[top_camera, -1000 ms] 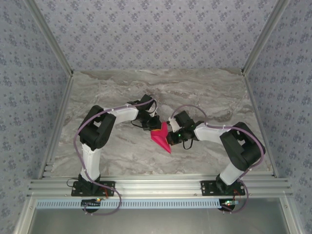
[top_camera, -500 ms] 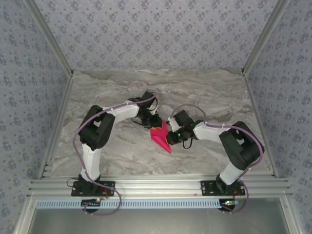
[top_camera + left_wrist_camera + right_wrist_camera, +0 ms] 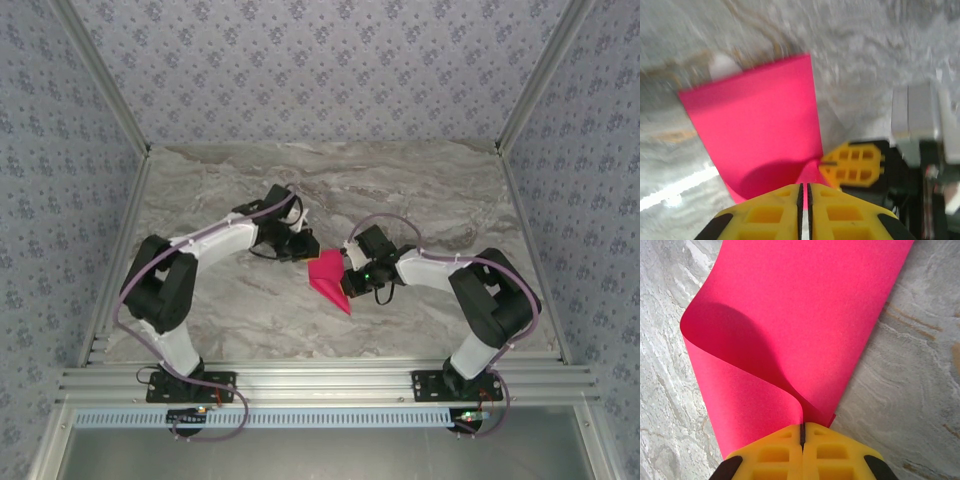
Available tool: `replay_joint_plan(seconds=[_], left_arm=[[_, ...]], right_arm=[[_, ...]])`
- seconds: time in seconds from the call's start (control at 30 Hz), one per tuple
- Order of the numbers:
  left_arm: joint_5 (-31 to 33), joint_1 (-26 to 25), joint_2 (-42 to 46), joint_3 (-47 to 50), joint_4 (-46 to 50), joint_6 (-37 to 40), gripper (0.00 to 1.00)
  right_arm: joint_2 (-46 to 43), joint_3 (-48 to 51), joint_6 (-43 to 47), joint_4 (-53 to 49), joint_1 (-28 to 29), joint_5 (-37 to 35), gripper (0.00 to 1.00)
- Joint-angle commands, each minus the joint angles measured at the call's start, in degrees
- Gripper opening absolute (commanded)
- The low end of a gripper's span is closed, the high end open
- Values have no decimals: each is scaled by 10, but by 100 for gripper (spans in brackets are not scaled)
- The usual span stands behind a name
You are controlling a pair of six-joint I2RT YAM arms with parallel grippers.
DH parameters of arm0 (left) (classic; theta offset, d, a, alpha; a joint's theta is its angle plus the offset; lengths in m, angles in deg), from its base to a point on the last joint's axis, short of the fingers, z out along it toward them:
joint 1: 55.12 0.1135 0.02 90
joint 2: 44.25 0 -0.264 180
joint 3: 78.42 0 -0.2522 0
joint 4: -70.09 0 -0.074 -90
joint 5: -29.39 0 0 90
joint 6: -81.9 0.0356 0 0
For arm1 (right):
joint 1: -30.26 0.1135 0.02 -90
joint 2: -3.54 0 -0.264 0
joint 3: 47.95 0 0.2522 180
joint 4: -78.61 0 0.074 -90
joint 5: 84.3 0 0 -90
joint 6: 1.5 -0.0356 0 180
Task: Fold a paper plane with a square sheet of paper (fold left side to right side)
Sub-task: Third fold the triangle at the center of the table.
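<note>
Now | right jaws pinch pink paper [image 3: 805,315] | left jaws shut but empty, raised

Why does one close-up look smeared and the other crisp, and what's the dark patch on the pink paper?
Left wrist view: what looks like motion blur smears the table marble and softens the edges of the pink paper. Right wrist view: sharp, with crisp marble veins; the dark patch is shadow beneath the paper's raised curl. Top external view: evenly lit and sharp, but the paper looks small.
</note>
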State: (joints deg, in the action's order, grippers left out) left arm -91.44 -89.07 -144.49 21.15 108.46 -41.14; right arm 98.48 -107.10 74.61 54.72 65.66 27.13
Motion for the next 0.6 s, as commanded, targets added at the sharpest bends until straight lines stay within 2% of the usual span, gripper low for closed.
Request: replay_joint_plan(seconds=[0.0, 0.23, 0.57], left_arm=[[-45, -17, 24, 50, -74, -41, 12], [-53, -43, 7, 87, -138, -72, 12], [-36, -56, -34, 88, -141, -73, 12]], right_arm=[[28, 10, 12, -68, 6, -22, 0], [31, 8, 11, -70, 7, -23, 0], [33, 6, 12, -73, 6, -24, 0]])
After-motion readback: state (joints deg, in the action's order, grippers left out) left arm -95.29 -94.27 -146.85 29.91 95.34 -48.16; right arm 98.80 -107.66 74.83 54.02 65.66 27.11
